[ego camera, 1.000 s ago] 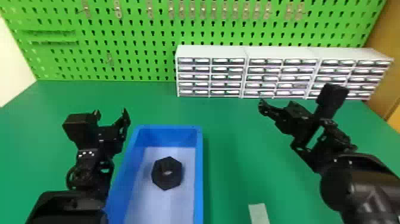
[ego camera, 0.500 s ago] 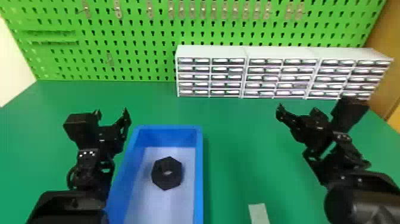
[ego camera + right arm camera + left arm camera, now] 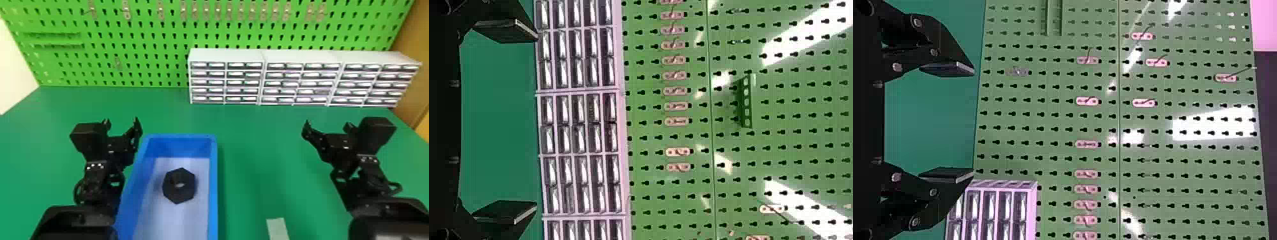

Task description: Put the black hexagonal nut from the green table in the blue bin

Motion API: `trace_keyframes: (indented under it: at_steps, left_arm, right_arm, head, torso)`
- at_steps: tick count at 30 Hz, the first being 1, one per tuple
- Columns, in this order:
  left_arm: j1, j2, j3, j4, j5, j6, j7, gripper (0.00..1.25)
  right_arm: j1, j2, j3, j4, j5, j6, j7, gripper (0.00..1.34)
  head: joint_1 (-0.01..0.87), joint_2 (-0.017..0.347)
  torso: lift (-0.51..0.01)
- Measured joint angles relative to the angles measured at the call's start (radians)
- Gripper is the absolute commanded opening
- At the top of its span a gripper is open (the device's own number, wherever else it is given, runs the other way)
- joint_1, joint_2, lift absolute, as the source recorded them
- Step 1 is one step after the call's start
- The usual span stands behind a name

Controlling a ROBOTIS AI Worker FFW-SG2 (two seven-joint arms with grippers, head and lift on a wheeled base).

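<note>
Since the black nut lies inside the blue bin, your task looks complete, nothing outstanding; left claw beside the bin, right claw well apart, both wide.

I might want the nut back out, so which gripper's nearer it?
Left. The left gripper is forward and left of the black nut; the right gripper is farther off, to its right.

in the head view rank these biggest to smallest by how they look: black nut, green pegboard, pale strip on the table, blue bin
1. green pegboard
2. blue bin, though the bottom edge cuts it off
3. black hexagonal nut
4. pale strip, also cut off at the bottom
</note>
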Motion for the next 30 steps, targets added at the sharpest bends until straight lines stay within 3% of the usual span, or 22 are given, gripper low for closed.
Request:
trace_keyframes:
  at_steps: [9,30]
  left_arm:
    - [0.001,0.000,-0.015,0.000,0.002,0.000,0.000,0.72]
    - [0.028,0.000,-0.034,-0.044,0.004,0.001,0.001,0.72]
  right_arm:
    - [0.016,-0.001,0.000,0.000,0.030,-0.002,-0.007,1.22]
    - [0.020,0.001,-0.016,-0.003,0.015,0.009,-0.007,1.22]
  head:
    - [0.657,0.057]
    - [0.657,0.057]
  torso:
    - [-0.095]
    - [-0.095]
